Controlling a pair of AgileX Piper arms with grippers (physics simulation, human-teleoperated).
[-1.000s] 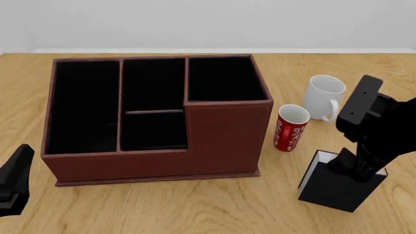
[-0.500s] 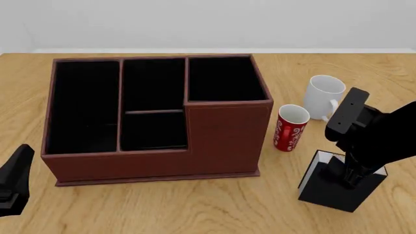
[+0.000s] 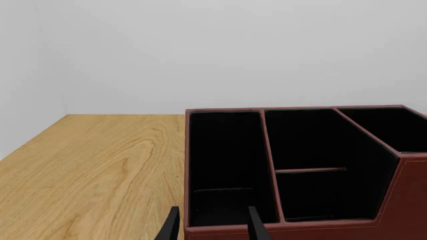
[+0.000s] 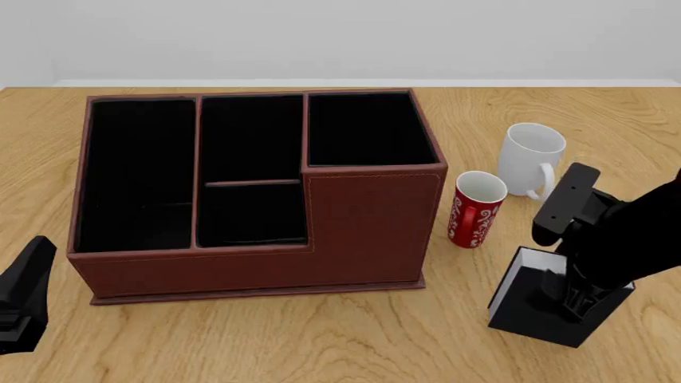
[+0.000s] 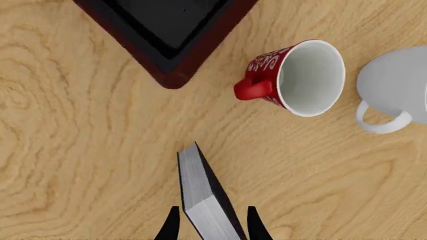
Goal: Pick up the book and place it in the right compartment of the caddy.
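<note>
The wooden table (image 4: 266,343) carries everything; on its left half stands the reddish-brown caddy (image 4: 368,231), stitched at the edges and lined in black, with a long narrow section at the left, two small middle sections, and the right compartment (image 4: 368,132) whose walls rise taller than the rest; that compartment holds nothing visible. The right arm (image 4: 627,231) reaches in from the right edge and points down over the book (image 4: 543,315); the book stands upright on the table near the front right, well apart from the caddy, black-covered with white page edges showing along its top. The right gripper (image 5: 209,227) straddles the top of the book, one finger on each side of it; the fingers (image 5: 172,227) sit close to the covers, but whether they press on them cannot be told. Behind the book stands a white mug (image 4: 529,158), and just beside that, between mug and caddy, a red mug (image 4: 474,209) with white lettering; the two mugs stand near each other without clearly touching. The left gripper (image 3: 212,227) hangs at the front left corner of the table, its fingers apart and holding nothing, pointed toward the caddy's long section.
</note>
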